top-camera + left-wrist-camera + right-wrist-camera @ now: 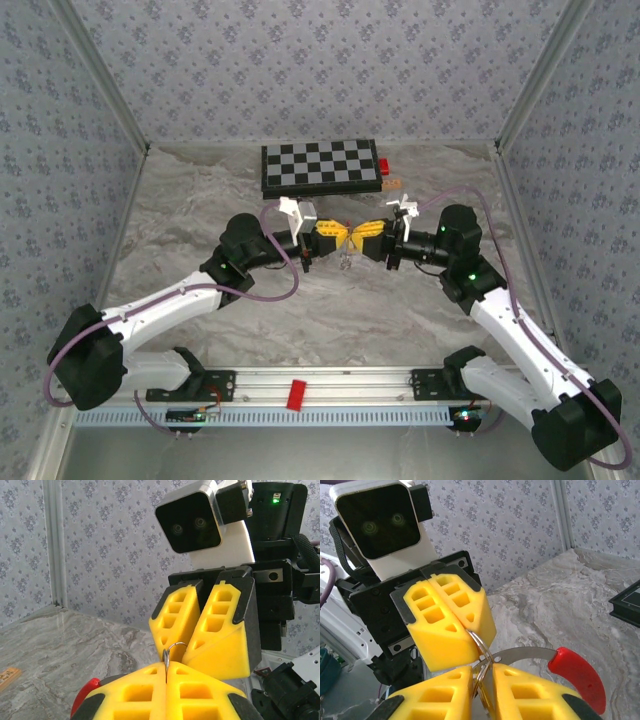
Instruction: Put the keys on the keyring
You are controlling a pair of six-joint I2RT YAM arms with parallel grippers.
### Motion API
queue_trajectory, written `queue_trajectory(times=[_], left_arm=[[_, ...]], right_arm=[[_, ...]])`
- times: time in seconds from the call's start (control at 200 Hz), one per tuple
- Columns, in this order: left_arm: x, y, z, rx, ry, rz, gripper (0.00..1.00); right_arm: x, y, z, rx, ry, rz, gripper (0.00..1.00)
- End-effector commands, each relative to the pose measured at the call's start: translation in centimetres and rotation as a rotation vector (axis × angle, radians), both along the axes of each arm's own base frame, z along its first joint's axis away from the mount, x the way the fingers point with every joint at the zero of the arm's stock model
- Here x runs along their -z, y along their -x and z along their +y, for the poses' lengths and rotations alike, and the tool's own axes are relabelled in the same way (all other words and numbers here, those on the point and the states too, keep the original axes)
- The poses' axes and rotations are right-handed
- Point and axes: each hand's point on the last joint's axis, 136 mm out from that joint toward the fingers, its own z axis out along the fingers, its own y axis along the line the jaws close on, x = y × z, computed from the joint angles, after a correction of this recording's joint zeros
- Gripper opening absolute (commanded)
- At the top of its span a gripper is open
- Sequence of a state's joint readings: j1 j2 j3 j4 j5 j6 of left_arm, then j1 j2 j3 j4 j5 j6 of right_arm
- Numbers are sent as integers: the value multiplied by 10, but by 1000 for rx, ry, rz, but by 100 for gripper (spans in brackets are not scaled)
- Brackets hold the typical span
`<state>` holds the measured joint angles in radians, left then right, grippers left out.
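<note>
Keyring point(520, 654) sits between my two grippers: left gripper point(467, 630) clamped on its wire, right gripper point(481, 672) closing on it.

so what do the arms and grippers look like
Left arm and right arm: white links, black joints, a purple cable looping beside each. Each ends in two blocky yellow fingers with cut-out cells on black mounts, under a white camera box.

left pincer point(166, 674) clamped on thin keyring point(174, 645), right pincer point(182, 648) closing on it opposite, marble table point(50, 645) behind
</note>
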<state>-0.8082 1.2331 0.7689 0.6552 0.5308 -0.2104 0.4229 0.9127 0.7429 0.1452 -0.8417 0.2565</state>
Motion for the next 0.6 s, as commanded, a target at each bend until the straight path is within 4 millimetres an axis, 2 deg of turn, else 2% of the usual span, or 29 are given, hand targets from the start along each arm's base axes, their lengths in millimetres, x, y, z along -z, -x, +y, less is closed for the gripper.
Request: queue_trajectory(times=[0.0, 0.045, 0.26, 0.595], left_arm=[[-21, 7, 6, -9, 53, -58, 0], [-22, 7, 8, -14, 57, -59, 0], [-28, 8, 7, 0, 87, -52, 0], [-33, 12, 3, 24, 123, -37, 0]], right_arm=[[1, -1, -2, 5, 9, -8, 16], [3, 0, -2, -1, 10, -5, 11], [10, 2, 6, -46, 22, 22, 5], [25, -1, 16, -69, 45, 53, 11]])
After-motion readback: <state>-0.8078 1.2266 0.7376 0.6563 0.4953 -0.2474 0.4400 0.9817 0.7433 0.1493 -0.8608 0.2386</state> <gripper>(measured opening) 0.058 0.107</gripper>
